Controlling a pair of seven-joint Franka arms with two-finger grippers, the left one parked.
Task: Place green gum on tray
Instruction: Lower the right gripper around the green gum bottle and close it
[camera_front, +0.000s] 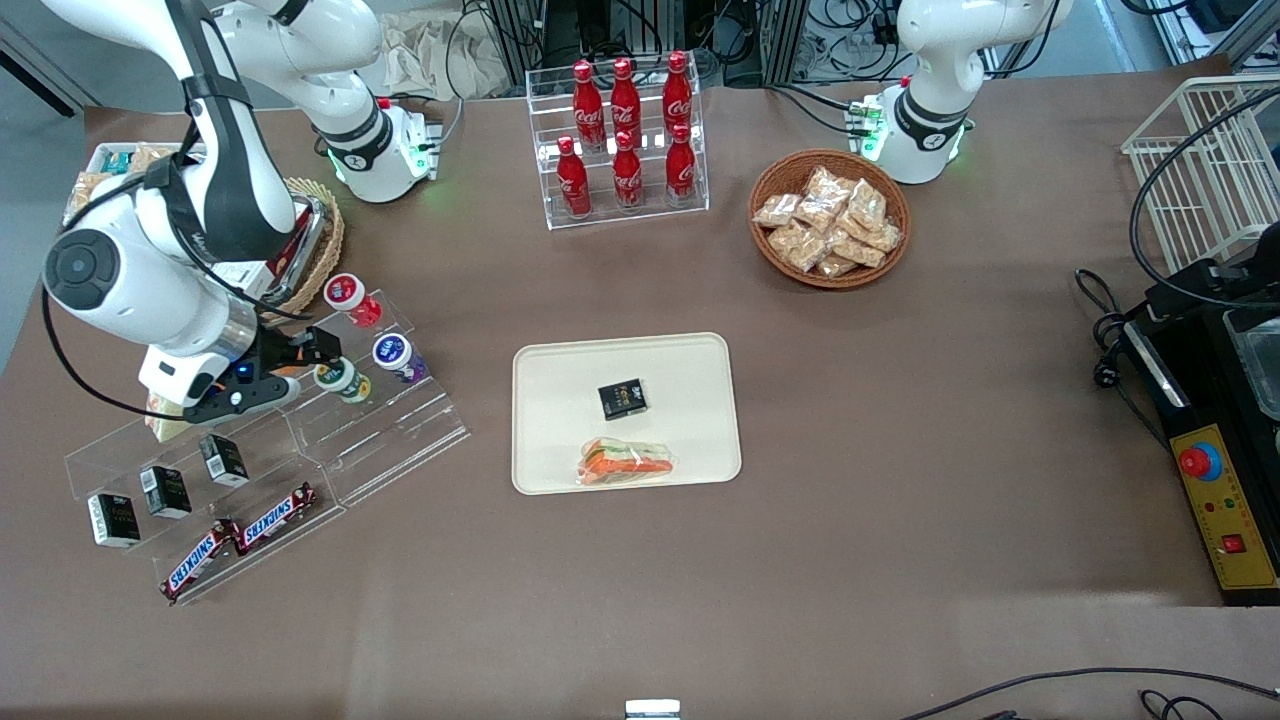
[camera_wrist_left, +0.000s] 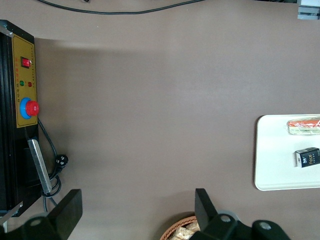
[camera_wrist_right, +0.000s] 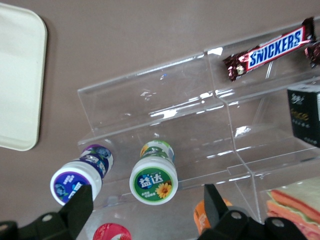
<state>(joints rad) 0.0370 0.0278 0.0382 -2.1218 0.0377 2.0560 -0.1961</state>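
Here the working arm is in the approach step: its tool (camera_wrist_right: 145, 210) hovers over the clear acrylic display stand (camera_front: 300, 440) with both fingers spread wide and nothing between them. The green gum (camera_wrist_right: 153, 180) stands upright on a step of that stand, framed in the gap between the open fingers but not touched by either.

The bottle is small and round. Its white lid carries a dark green ring, white characters and a yellow flower, and the body below wears a yellow-green label. Just beside it on the same stand sits a purple-lidded bottle (camera_wrist_right: 75, 184), close enough that a finger could brush it. A red-lidded one (camera_front: 345, 293) stands on the stand too, farther from the front camera.

Judging from this, the next move calls for lowering straight over the green lid, closing on the bottle, then lifting it clear. The tray (camera_front: 560, 365) lies on the worktop (camera_front: 900, 450), well apart from the stand toward the parked arm's end, already holding a black box (camera_front: 622, 398) and a wrapped sandwich (camera_front: 625, 463).
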